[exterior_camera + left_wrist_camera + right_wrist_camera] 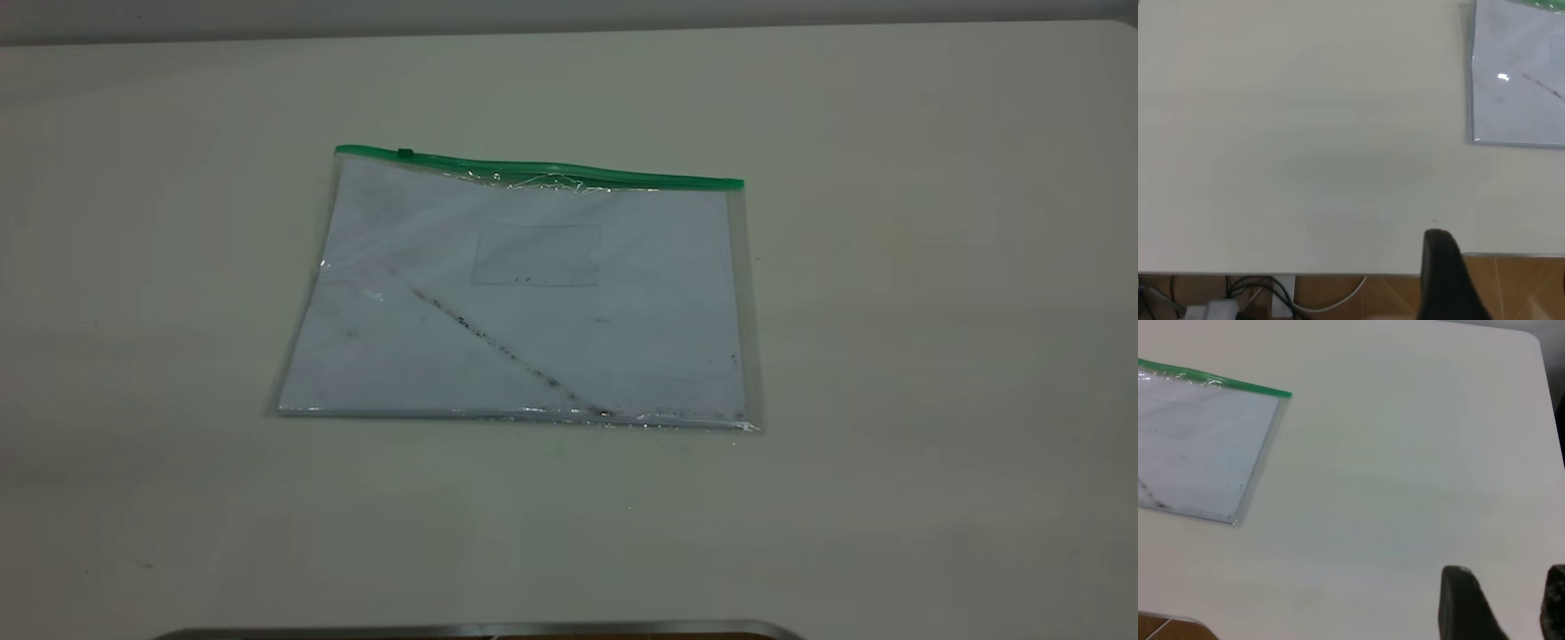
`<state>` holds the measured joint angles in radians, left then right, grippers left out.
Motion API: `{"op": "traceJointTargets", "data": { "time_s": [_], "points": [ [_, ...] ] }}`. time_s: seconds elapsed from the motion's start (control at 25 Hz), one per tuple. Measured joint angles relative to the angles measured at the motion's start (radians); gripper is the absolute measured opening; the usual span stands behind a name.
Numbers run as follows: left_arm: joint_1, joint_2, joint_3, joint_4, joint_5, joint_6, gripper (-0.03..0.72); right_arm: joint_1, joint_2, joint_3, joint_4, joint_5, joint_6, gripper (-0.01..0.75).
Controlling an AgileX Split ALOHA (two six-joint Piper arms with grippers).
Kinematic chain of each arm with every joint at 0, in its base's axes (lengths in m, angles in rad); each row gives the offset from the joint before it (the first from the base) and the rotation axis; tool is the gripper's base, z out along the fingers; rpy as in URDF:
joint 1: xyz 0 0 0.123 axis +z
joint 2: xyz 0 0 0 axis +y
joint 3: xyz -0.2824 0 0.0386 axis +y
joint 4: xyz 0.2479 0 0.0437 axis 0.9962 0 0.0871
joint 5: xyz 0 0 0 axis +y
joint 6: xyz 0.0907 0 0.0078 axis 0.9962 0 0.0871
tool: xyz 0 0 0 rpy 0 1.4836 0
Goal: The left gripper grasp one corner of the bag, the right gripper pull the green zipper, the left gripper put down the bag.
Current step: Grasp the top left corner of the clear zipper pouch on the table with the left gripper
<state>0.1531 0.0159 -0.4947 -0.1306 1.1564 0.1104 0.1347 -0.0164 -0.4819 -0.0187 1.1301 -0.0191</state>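
The bag (533,302) lies flat on the table, a clear pouch over a white sheet with a dark diagonal smudge. The green zipper (551,171) runs along its far edge, with the small slider tab (405,154) near the left end. Neither gripper shows in the exterior view. The left gripper (1501,250) hovers over the table's front edge, well away from the bag's near left corner (1518,73); one jaw shows, with bare space beside it. The right gripper (1501,577) is open and empty, far to the right of the bag (1198,447) and the zipper's right end (1238,385).
The white table (889,356) spreads wide around the bag. A metal strip (480,629) lies at its front edge. Cables (1251,293) and wooden floor (1511,280) show below that edge. The table's rounded far right corner (1531,340) is in view.
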Motion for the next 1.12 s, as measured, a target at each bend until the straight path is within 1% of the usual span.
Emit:
{"op": "traceJointTargets", "data": {
  "time_s": [1.0,1.12],
  "points": [
    [0.000,0.000,0.000,0.000,-0.004,0.001,0.478,0.000,0.000,0.000,0.000,0.000,0.000,0.322],
    [-0.004,0.000,0.000,-0.018,-0.005,0.000,0.478,0.000,0.000,0.000,0.000,0.000,0.000,0.322]
  ]
}}
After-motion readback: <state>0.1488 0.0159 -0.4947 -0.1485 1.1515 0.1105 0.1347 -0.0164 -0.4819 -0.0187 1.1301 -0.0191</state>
